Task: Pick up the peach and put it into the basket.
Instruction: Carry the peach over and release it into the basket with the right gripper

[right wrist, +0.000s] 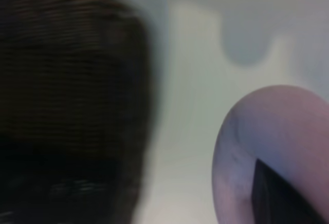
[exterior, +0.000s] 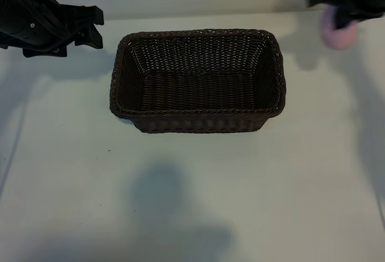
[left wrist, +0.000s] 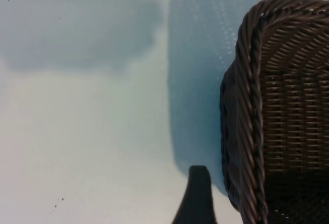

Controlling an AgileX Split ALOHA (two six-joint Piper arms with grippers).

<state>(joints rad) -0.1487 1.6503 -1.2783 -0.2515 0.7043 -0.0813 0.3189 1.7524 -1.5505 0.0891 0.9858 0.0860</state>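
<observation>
Exterior view: one dark-brown wicker basket [exterior: 197, 80] stands on the white table [exterior: 192, 202], its inside holding nothing. One peach [exterior: 338, 33], pale pink, is up at the far right corner, clear of the basket and off to its right, gripped under the black right gripper [exterior: 344, 23], whose fingers are clamped on the fruit. The left gripper [exterior: 90, 26] hangs near the basket's upper left corner, apart from it, fingers spread with nothing between them. Soft shadows of the arms lie on the table below the basket and along both sides. No writing or labels can be read on anything.

Left wrist view: one corner of the basket [left wrist: 267, 116], with its braided rim and woven wall, fills one side. A single dark fingertip [left wrist: 196, 198] of the left gripper shows at the edge, just beside the basket's wall but not touching it. Bare table [left wrist: 77, 131] with a few tiny dark specks takes up the rest.

Right wrist view: the peach [right wrist: 267, 131] sits close to the lens, one dark finger [right wrist: 277, 193] pressed against it. The basket [right wrist: 67, 111] is blurred at the other side, well apart from the fruit, with table [right wrist: 190, 80] between.
</observation>
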